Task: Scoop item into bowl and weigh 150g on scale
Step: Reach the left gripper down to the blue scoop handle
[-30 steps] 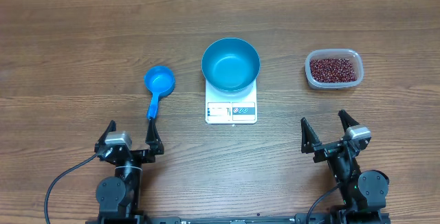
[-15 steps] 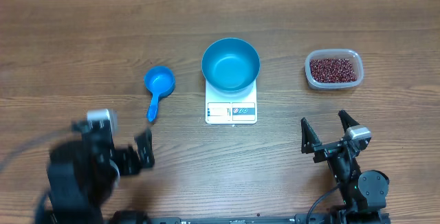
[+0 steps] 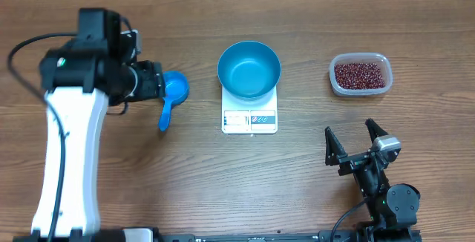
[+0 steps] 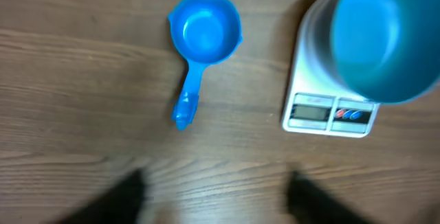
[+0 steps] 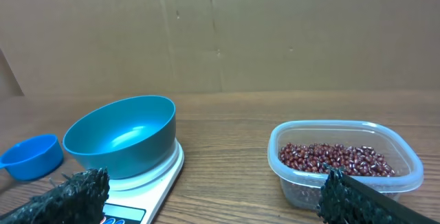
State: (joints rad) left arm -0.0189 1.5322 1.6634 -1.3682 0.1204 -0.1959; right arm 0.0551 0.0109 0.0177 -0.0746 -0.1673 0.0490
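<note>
Left arm (image 3: 70,145) raised, near scoop (image 3: 173,90) (jaws apart)

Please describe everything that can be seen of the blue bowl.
The bowl is round, deep and bright blue, with a smooth, slightly shiny surface that looks like plastic. It is empty and stands upright. It sits on the white scale, near the middle of the table, and covers most of the platform; only the display strip shows in front of it. Nothing else touches it.
</note>
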